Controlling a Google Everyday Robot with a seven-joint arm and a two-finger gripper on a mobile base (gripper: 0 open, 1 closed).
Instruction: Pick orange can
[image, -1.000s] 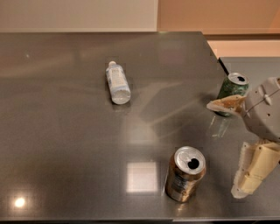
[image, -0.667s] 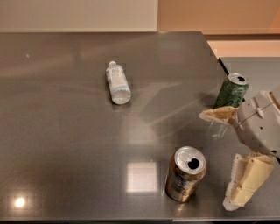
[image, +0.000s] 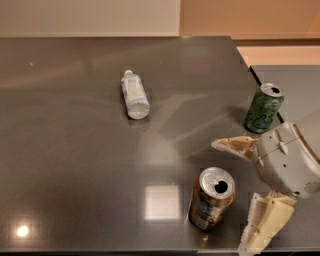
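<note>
Camera view: the approach step is in hand. The gripper (image: 236, 195), lower right of the frame, is spread wide and empty. The orange can (image: 211, 198) stands upright just left of it, on the dark countertop (image: 75, 165). Next, the gripper likely needs to slide left to straddle the can and then close, keeping clear of the green can (image: 264, 107) at right.

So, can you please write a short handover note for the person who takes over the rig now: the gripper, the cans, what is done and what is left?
Gripper: low at the near right of the dark grey table, fingers open, holding nothing.
Shiny copper-orange drink can: upright near the front edge, just left of the gripper, at the mouth of the open fingers, not gripped.
Green can with dark swirls: upright at the right edge, farther back. Leave it.
Done: gripper lined up beside the can.
Left: move in, close the fingers on that can, lift.
</note>
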